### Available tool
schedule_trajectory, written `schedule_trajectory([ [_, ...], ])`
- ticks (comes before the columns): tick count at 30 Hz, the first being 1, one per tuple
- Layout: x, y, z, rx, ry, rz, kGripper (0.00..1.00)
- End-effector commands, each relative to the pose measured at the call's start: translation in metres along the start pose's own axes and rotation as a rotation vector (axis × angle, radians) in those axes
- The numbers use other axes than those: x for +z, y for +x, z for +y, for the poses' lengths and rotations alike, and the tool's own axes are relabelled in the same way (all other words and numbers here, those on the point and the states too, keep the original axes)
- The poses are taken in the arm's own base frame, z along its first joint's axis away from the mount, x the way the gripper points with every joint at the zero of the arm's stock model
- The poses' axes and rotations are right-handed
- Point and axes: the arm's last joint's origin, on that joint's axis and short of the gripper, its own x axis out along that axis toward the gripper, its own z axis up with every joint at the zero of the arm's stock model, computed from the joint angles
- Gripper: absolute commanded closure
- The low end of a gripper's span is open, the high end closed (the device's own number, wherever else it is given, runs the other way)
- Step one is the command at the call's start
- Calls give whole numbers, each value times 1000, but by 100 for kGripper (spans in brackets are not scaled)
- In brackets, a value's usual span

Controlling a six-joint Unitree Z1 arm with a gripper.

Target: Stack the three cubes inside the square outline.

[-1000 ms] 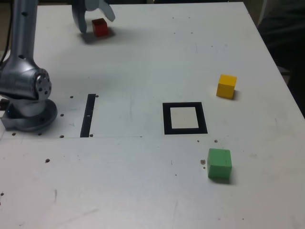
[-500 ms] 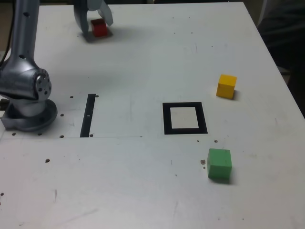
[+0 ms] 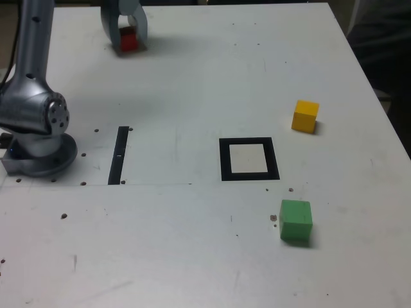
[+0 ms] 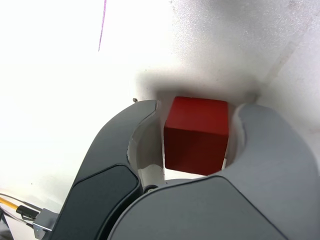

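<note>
The red cube rests on the white table at the far left of the exterior view, and my gripper has come down over it with a finger on each side. In the wrist view the red cube fills the space between the dark fingers of the gripper, which is shut on it. The yellow cube stands alone at the exterior view's right. Nearer the front sits the green cube. The square outline lies mid-table with nothing inside it.
My arm's silver base stands at the exterior view's left, with a thin black strip beside it. The table's far edge runs just behind the red cube. Dark space lies beyond the right edge.
The fingers have closed from wide apart to tight against the red cube's sides. The red cube has shifted slightly left; the other cubes and the outline have not moved.
</note>
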Motion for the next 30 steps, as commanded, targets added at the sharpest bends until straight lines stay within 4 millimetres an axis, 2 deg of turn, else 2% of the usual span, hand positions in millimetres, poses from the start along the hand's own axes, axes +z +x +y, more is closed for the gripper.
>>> schedule_trajectory([
  [1, 2, 1, 0, -3, 3, 4, 69],
  [8, 0, -10, -11, 9, 20, -3, 69],
  [15, -2, -29, -40, 35, 64, -26, 69],
  [22, -3, -44, -85, 37, 122, -53, 69],
  [30, -4, -48, -156, 15, 204, -92, 69],
])
